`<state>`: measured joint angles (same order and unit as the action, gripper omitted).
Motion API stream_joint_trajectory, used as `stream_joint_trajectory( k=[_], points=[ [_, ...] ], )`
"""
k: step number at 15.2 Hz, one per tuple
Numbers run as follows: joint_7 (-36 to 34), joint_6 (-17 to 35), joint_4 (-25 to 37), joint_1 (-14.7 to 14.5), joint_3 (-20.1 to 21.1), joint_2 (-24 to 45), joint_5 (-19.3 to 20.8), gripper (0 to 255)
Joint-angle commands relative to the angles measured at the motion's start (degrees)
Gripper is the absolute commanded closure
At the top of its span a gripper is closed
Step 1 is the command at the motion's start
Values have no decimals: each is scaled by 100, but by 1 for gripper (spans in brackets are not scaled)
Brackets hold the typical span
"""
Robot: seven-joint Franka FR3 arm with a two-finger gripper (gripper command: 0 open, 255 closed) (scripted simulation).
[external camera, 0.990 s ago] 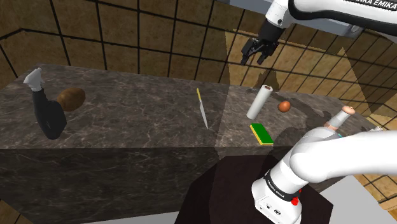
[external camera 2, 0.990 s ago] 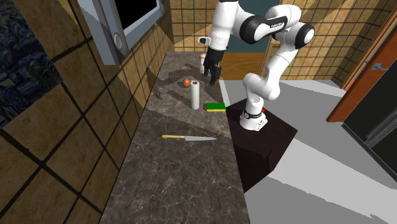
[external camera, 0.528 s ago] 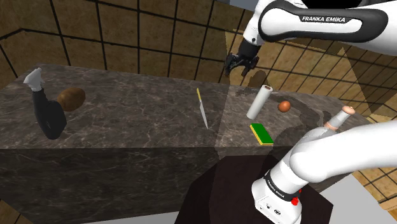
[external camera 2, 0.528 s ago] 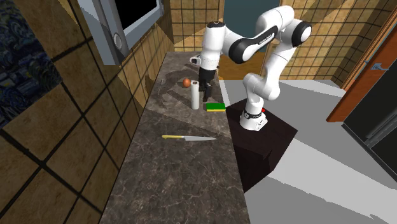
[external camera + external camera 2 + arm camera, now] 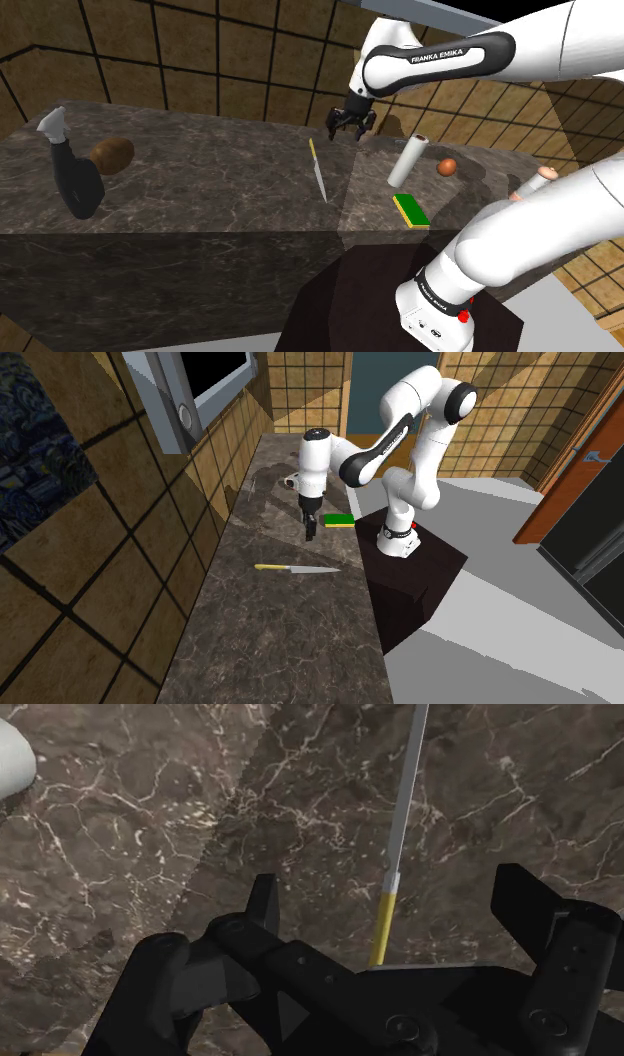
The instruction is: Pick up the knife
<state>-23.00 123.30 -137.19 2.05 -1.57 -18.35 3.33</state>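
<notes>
Lying flat on the dark marble counter (image 5: pixel 200 175) is one knife (image 5: pixel 317 170), yellow-handled, beside one white roll (image 5: pixel 408 160), one green sponge (image 5: pixel 410 209) and one brown egg (image 5: pixel 447 167). The arm is reaching low, its gripper (image 5: pixel 349 122) pointing down above the knife, fingers spread and gripping nothing.

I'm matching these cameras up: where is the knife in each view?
Shoulder view: knife at the counter's middle, yellow handle toward the wall.
Second exterior view: crosswise on the counter, handle toward the wall.
Wrist view: ahead of the tool, handle nearest.
Shared landmark: the tool beside the handle.
</notes>
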Motion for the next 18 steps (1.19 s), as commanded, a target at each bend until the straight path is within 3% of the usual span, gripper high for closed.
stream_joint_trajectory(
  k=[1,9,18],
  points=[
    [-167,247,58,-6,32,371,-45,0],
    [-692,1209,505,-24,81,2055,-236,0],
    [-711,1804,373,-24,80,2526,-241,0]
  ],
)
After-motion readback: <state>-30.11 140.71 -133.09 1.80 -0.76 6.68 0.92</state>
